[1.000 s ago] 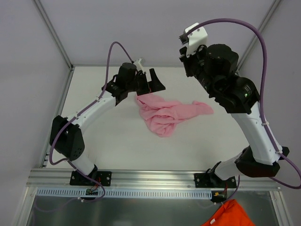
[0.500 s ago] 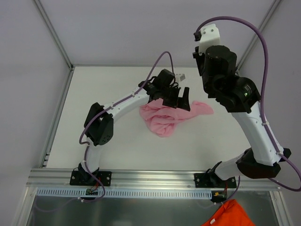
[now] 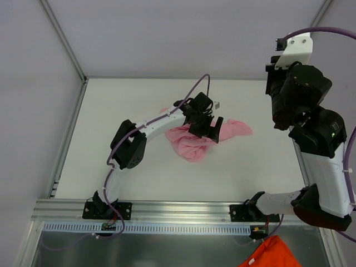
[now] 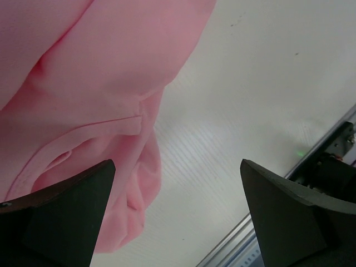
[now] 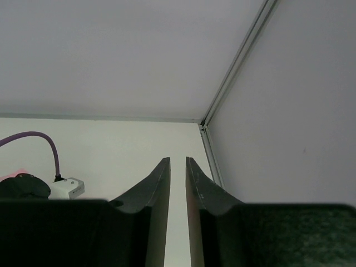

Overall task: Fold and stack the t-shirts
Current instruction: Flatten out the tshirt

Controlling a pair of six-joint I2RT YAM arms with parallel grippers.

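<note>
One light pink t-shirt point(image 3: 188, 143) lies crumpled in a heap at the middle of the white table, a sleeve or corner trailing right point(image 3: 238, 128). My left gripper point(image 3: 210, 129) hovers over the heap's right half with its jaws wide open and nothing in them. In the left wrist view the pink t-shirt point(image 4: 83, 83) fills the upper left, and the left gripper point(image 4: 177, 167) frames its edge and bare table. My right arm point(image 3: 303, 92) is raised high at the far right. The right gripper point(image 5: 177, 159) shows a narrow slit between its fingers, with nothing in it.
The table's aluminium front rail point(image 3: 183, 210) runs along the near edge and shows in the left wrist view point(image 4: 334, 150). An orange cloth point(image 3: 271, 253) lies below the rail at the bottom right. White walls close in the back and both sides.
My left arm swung right, from the shirt's back-left edge to over its right half, still open. The right arm lifted and swung to the far right, away from the shirt.
</note>
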